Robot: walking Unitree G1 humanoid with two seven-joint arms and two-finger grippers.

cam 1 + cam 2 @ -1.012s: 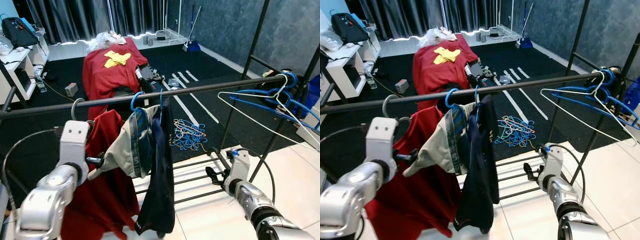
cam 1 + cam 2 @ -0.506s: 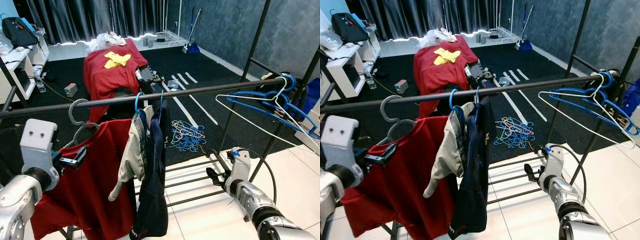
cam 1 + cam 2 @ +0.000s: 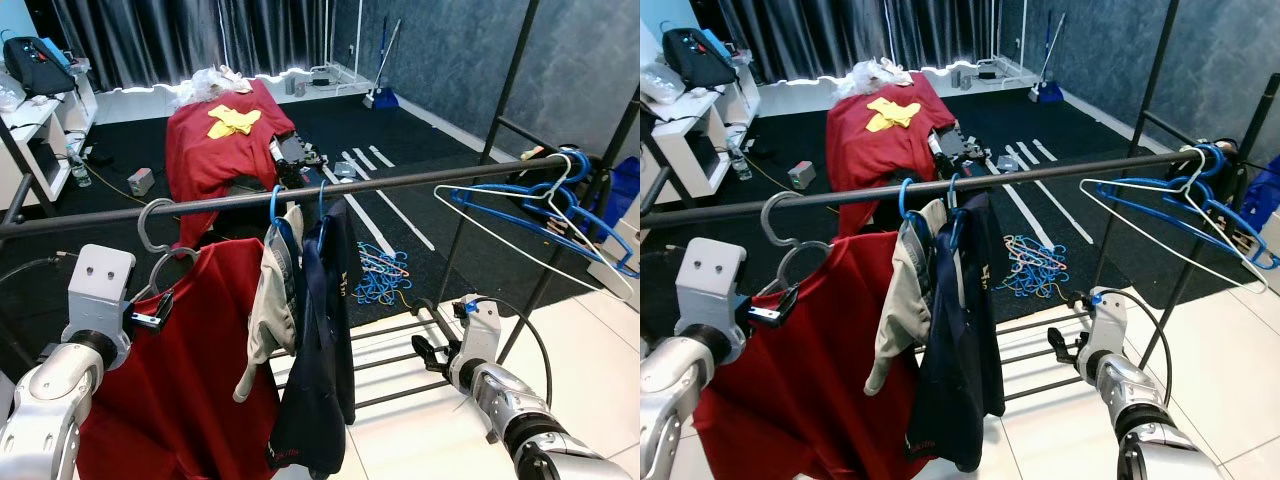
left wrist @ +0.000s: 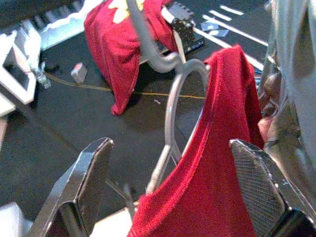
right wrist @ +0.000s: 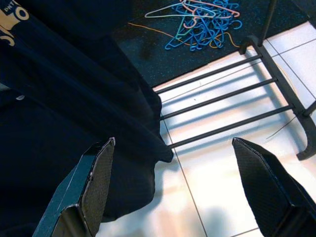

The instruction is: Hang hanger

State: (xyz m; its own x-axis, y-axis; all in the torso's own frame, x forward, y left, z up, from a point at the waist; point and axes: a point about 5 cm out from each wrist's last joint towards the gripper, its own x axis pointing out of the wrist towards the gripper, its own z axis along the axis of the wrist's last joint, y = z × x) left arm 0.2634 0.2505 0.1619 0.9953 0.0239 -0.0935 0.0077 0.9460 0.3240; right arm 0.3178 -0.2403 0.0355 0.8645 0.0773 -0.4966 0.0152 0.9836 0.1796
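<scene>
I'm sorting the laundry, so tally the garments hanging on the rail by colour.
Red: 1, the red shirt on the grey hanger
Beige: 1, the beige garment
Navy: 1, the navy garment
Total: 3 on the rail

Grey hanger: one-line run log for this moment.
grey hanger on rail | red shirt hung | left gripper open beside it | right gripper open, low

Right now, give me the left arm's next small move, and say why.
Probably move the left gripper in and close it on the grey hanger. Its hook looks seated over the rail, the red shirt hangs from it, and the fingers stand open either side of the hanger's neck. The right gripper hangs idle.
</scene>
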